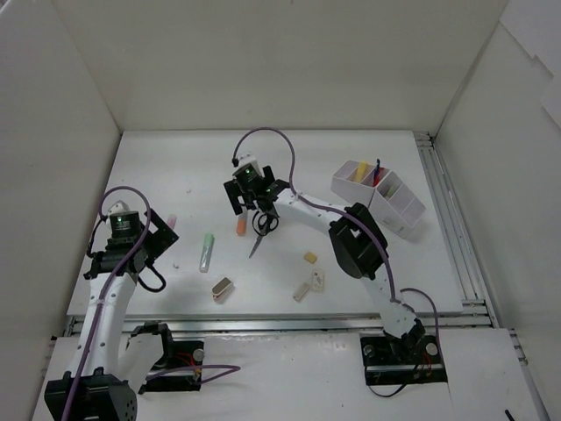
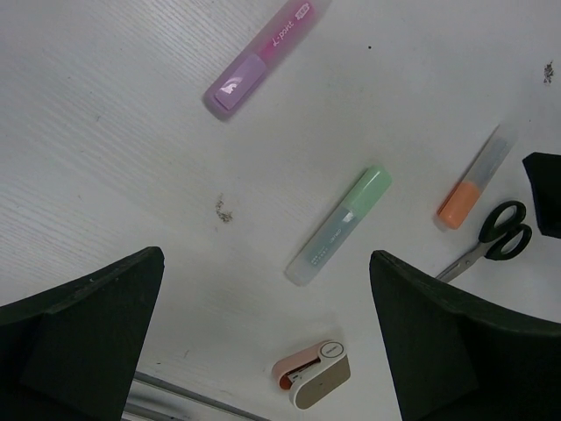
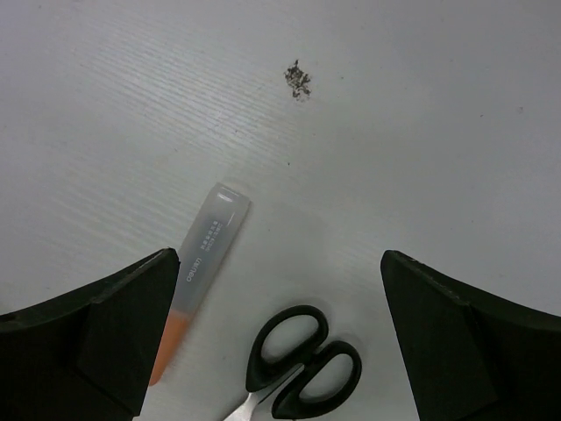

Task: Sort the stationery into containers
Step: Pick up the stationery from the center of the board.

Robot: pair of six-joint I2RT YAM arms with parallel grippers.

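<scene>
Scissors point(image 3: 302, 361): laid mid-table, just right of the orange marker point(image 3: 197, 276); judged light, stiff, slick-bladed; best gripped across the black handles.
Right gripper point(image 1: 257, 203): held above them; fingers spread.
Left gripper point(image 2: 263, 342): fingers spread, empty.

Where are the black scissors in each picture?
Top external: scissors near the picture's middle.
Left wrist: scissors at the right edge.
Right wrist: only the handles show, bottom middle.
Shared landmark: the orange marker, lying beside the handles in all three views.

Overhead from behind, wrist views close, downward, sharing scissors point(image 3: 302, 361)
</scene>
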